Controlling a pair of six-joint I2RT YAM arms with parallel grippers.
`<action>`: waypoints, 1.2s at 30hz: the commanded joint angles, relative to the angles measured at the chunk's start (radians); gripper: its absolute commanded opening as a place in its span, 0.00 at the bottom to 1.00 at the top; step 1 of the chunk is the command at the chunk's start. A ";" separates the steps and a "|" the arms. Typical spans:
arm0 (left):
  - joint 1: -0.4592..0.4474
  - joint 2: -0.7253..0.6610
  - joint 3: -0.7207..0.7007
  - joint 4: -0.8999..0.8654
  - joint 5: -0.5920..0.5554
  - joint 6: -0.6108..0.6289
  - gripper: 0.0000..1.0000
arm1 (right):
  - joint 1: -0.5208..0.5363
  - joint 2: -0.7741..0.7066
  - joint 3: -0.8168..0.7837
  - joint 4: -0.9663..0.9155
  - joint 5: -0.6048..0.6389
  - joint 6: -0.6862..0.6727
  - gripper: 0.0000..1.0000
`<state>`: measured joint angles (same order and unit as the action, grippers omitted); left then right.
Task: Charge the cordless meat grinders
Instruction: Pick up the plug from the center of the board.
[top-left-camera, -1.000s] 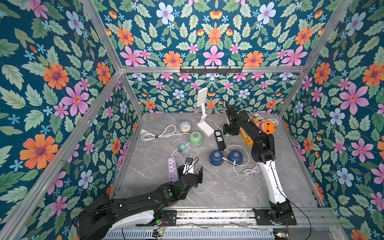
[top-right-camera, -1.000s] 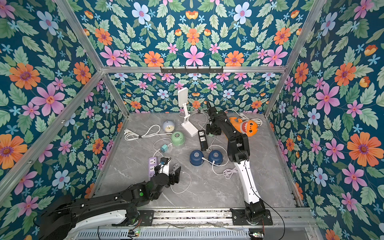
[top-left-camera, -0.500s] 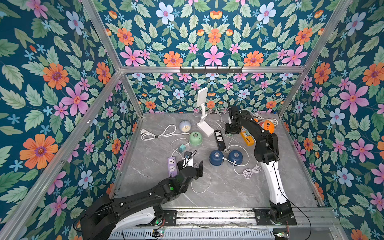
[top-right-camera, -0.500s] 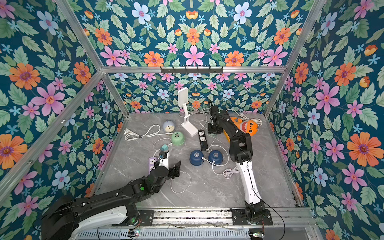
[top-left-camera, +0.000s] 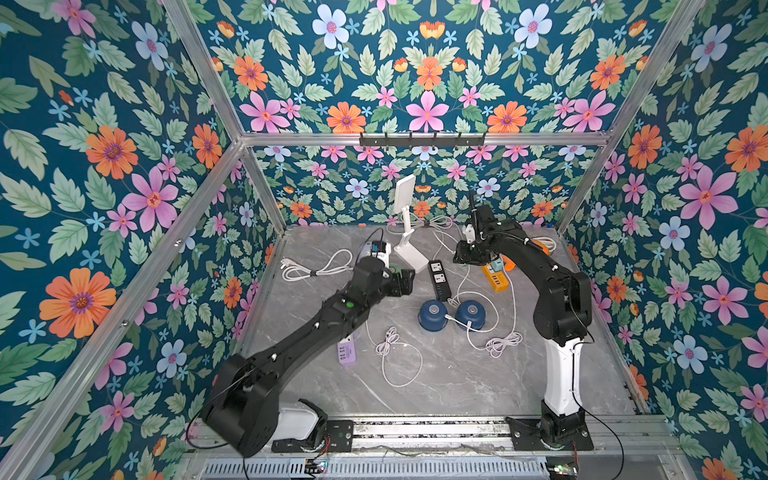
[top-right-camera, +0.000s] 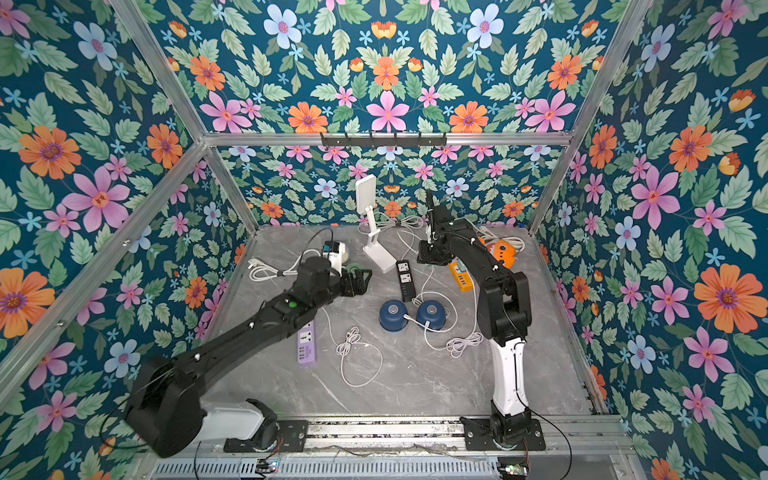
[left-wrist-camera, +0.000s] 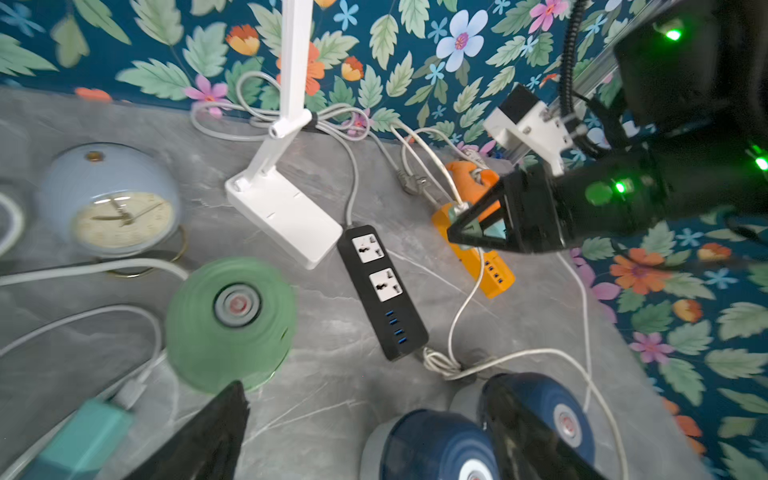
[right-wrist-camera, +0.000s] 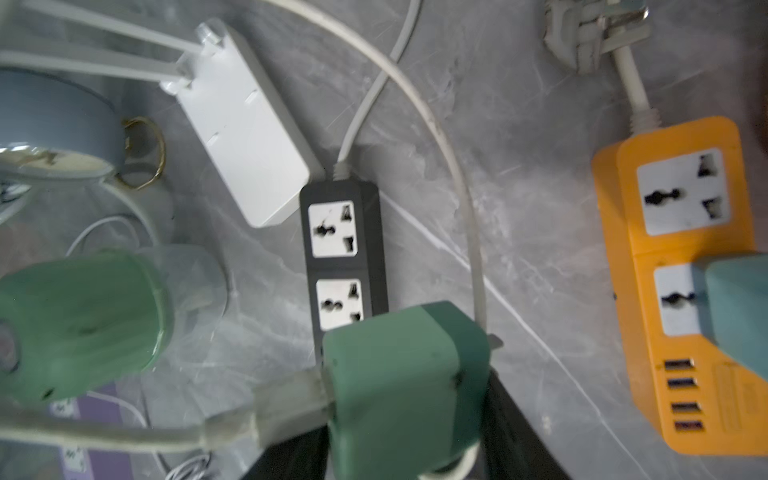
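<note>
Cordless meat grinders (top-left-camera: 432, 316): green one (left-wrist-camera: 230, 324) next, likely.
Left jaws: wide, empty, newly advanced over green one.
Right jaws: holding teal adapter (right-wrist-camera: 407, 374) near orange strip (left-wrist-camera: 494, 274).

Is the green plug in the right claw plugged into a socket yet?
Not plugged in. The right wrist view shows the green plug with its metal prong bare, in no socket.
</note>
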<state>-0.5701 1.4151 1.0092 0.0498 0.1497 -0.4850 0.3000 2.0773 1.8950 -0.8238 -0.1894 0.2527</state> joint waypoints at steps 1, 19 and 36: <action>0.030 0.108 0.163 -0.132 0.298 -0.084 0.88 | 0.009 -0.099 -0.110 0.088 -0.059 -0.057 0.28; -0.108 0.266 0.275 -0.141 0.310 -0.297 0.78 | 0.138 -0.342 -0.412 0.217 -0.059 -0.106 0.28; -0.135 0.071 -0.007 0.105 0.176 -0.330 0.78 | 0.145 -0.305 -0.362 0.151 -0.053 -0.013 0.27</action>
<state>-0.6975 1.5497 1.0725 0.0525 0.3824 -0.8375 0.4576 1.7527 1.5021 -0.6285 -0.2390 0.2005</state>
